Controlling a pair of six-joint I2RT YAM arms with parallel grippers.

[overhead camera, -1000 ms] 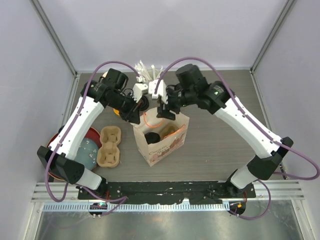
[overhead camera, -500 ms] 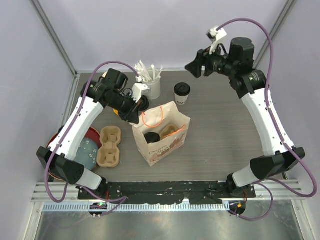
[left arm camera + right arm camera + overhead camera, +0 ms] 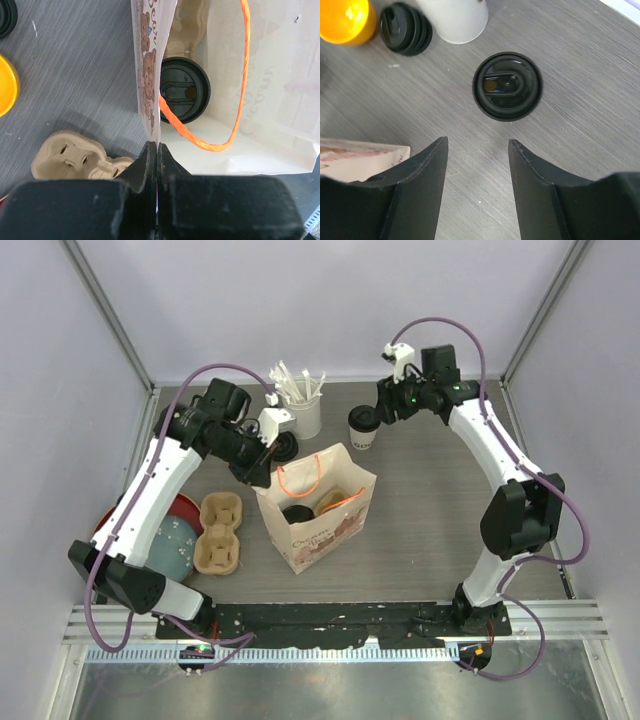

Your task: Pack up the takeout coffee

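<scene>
Lidded cup [image 3: 507,86] near parted, empty right pincer [image 3: 477,142], left pincer [image 3: 156,146] seemingly nipping bag rim [image 3: 150,100]

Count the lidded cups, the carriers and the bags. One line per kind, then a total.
Lidded cups: 2
Carriers: 2
Bag: 1
Total: 5
</scene>
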